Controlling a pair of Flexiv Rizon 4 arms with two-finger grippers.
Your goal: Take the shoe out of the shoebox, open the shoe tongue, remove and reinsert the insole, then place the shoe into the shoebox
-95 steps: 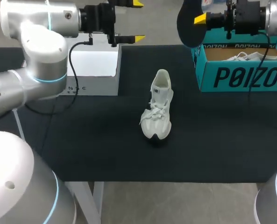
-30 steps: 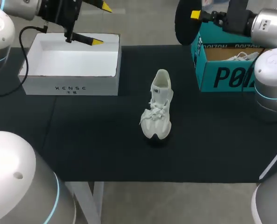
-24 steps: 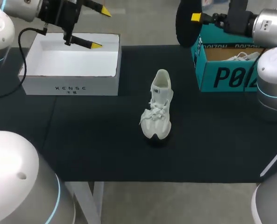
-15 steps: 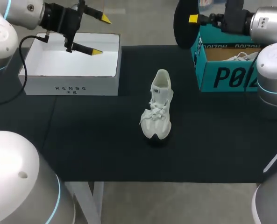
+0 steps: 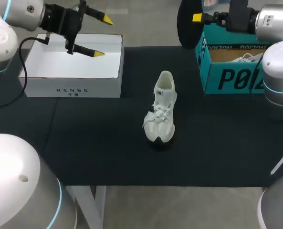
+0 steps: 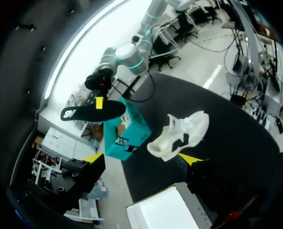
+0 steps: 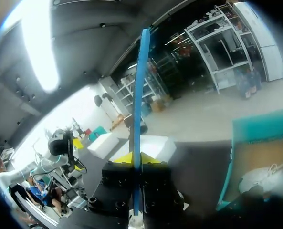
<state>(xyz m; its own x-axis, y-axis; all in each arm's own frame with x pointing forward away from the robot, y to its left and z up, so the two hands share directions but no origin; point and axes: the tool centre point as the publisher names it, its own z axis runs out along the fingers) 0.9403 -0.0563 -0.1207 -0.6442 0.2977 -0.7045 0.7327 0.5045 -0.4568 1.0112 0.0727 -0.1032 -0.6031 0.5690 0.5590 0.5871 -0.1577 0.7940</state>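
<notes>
The right gripper (image 5: 197,18) was clamped on the dark insole (image 5: 185,24), holding it high in the air, and from the head view the white shoe (image 5: 161,109) lay well below and ahead of it on the black table (image 5: 84,143), toe toward the camera, standing upright, outside both boxes. The teal shoebox (image 5: 236,76) sat just beside and under that gripper, with a second shoe (image 5: 248,57) inside. The left gripper (image 5: 102,36) hung wide open and empty over the white shoebox (image 5: 72,88). Over to the left wrist view: the left gripper (image 6: 141,158) had its yellow tips spread far apart, nothing between them, the shoe (image 6: 179,136) out ahead, and beyond it the insole (image 6: 93,111) seen broadside, flat and long, pinched by the right gripper (image 6: 99,102) near the middle of one long edge; that full outline showed nowhere else. Right wrist view: the right gripper (image 7: 136,157) was shut on the insole (image 7: 140,95), seen purely edge-on as a thin blue line, so only here did its thinness show. I judged it light and bendy, likely to flop, so feed it toe-first. The shoe looked light and soft, apt to slide; the heel collar seemed the place to steady it.
</notes>
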